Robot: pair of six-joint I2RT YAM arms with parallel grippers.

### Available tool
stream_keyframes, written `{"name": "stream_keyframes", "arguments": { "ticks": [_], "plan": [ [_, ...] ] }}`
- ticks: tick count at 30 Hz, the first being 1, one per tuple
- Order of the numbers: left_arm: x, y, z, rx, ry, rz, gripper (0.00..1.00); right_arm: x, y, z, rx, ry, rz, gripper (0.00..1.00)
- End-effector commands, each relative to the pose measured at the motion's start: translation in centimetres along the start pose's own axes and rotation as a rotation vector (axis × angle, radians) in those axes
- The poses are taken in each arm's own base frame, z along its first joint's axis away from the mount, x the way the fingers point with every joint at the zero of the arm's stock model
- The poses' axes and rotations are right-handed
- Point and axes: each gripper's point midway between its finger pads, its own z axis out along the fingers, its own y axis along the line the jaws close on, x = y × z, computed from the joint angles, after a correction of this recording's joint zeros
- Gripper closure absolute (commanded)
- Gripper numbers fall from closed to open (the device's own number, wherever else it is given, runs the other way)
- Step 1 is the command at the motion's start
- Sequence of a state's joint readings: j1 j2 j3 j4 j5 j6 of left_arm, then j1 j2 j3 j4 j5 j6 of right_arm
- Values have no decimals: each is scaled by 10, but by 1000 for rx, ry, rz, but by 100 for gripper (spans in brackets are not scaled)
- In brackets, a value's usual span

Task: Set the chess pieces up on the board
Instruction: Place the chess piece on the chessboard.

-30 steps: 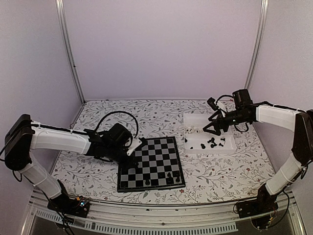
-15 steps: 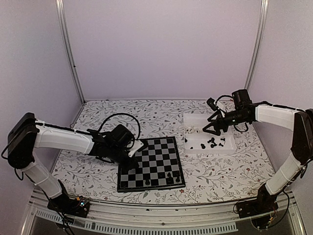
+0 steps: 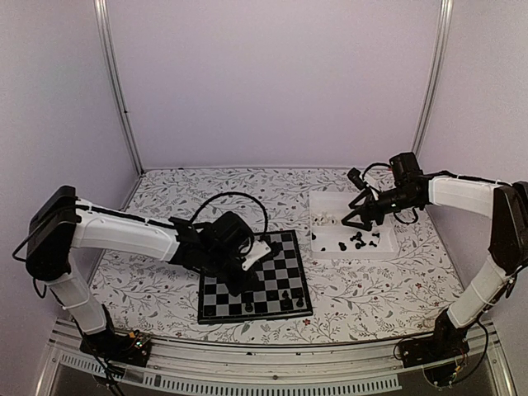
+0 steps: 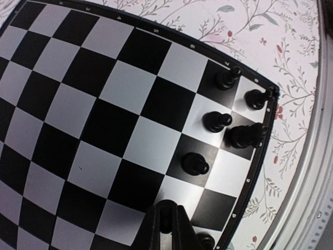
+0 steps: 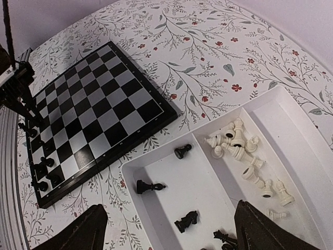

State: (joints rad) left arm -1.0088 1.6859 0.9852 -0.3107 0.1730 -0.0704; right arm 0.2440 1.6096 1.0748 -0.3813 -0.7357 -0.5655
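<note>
Just ahead of our left gripper (image 4: pixel 166 212), pinched shut on a small black piece (image 4: pixel 165 226), other black chess pieces (image 4: pixel 195 164) stand at the edge of the board (image 4: pixel 104 104), while our right gripper (image 5: pixel 169 208) hangs wide open and empty above the white tray (image 5: pixel 208 182).

Light: bright, soft, even; shadows faint. Wrist views: heavy fisheye, board (image 4: pixel 104 109) lines bowed toward the edges, pale sheen on its near squares.
</note>
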Motion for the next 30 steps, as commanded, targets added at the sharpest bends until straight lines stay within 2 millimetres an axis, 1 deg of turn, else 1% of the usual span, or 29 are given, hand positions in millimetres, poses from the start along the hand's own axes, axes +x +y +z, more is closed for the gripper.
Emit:
{"name": "stream_keyframes", "arguments": {
  "ticks": [1, 5, 11, 15, 21, 23, 26, 30],
  "plan": [
    [3, -11, 13, 28, 39, 35, 96, -10, 2, -1, -22, -15, -20, 12],
    [4, -11, 18, 20, 59, 40, 95, -8, 3, -1, -27, -11, -20, 12],
    [6, -15, 22, 33, 75, 48, 92, -8, 4, 0, -37, -11, -23, 12],
    [8, -17, 23, 40, 87, 52, 92, -7, 5, 0, -43, -10, -20, 12],
    [11, -21, 20, 44, 96, 50, 92, -8, 6, 0, -50, -12, -21, 12],
    [12, -22, 17, 43, 92, 52, 89, -8, 6, 0, -51, -11, -22, 12],
    [11, -21, 15, 27, 83, 53, 81, -8, 7, 0, -52, -11, -24, 12],
    [2, -15, 13, -9, 60, 52, 73, -9, 7, 0, -59, -12, -20, 12]
  ]
}}
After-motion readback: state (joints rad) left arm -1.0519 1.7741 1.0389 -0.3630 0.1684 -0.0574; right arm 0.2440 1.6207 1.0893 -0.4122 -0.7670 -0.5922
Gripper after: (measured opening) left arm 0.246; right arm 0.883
